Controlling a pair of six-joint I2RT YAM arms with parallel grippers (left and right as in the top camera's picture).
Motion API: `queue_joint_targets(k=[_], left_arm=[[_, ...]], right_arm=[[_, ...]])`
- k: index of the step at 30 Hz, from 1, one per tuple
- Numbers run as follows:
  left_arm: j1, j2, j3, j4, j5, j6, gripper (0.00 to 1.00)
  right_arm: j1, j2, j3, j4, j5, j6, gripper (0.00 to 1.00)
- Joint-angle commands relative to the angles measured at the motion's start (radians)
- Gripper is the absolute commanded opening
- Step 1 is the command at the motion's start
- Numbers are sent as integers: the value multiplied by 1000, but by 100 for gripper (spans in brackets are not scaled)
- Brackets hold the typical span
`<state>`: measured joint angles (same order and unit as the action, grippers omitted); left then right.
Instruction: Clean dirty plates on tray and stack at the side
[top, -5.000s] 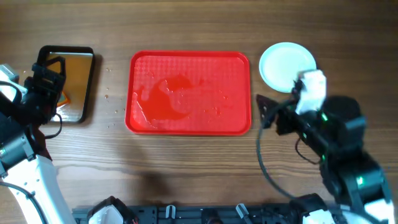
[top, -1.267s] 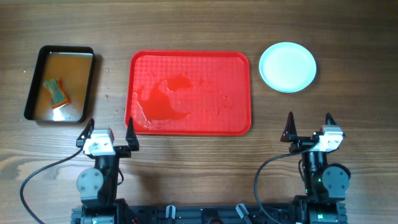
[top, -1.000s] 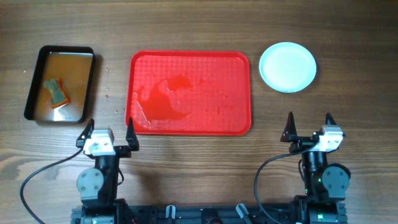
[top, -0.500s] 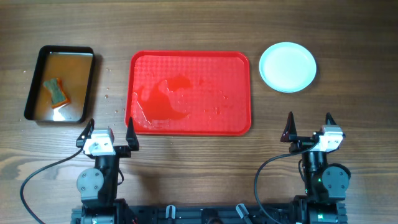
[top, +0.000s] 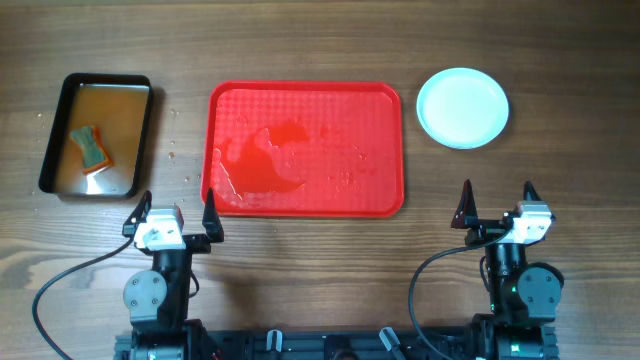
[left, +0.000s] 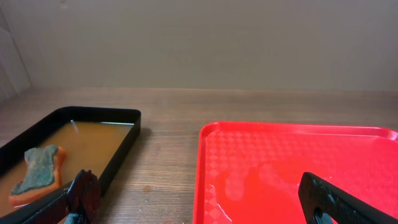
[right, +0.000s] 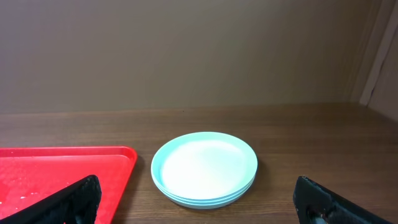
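Both of your tools are parked at the near edge of the surface (top: 300, 40), away from the work. The left tool (top: 178, 205) is spread wide with nothing between its fingers, and so is the right tool (top: 497, 195).

The plates (top: 462, 107) sit in one stack on the bare wood, just beside the far right corner of the tray (top: 340, 120) and apart from it. The tray carries no plate, only a film of water and scattered drops. Judging from that, the job looks finished.

If you do have to lift a plate again, expect it to be light and stiff, and probably wet and slick. The rims are shallow, so take hold at the edge with one finger over the lip and one under it, and close gently. A pinch from the side would likely skate off, and could pick up two plates at once.

From overhead the stack reads as a single pale disc. Only the right wrist view shows the layered rims, three by my count, and no orange on the top face. The left wrist view shows the depth of the black pan (top: 105, 79) and the brownish water in it, with the sponge (top: 90, 146) lying half sunk. The overhead view alone shows both tools together and the puddle spreading across the tray's left half.
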<state>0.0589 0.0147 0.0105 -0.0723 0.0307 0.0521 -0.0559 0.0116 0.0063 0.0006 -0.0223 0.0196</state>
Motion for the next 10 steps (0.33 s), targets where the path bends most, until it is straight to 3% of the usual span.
queue_joint_targets(k=[1, 10], left_arm=[[-6, -8, -5, -4, -2, 23, 100], [-6, -8, -5, -4, -2, 23, 100]], right_arm=[[-4, -8, -1, 3, -12, -16, 100], [-4, -8, -1, 3, -12, -16, 100]])
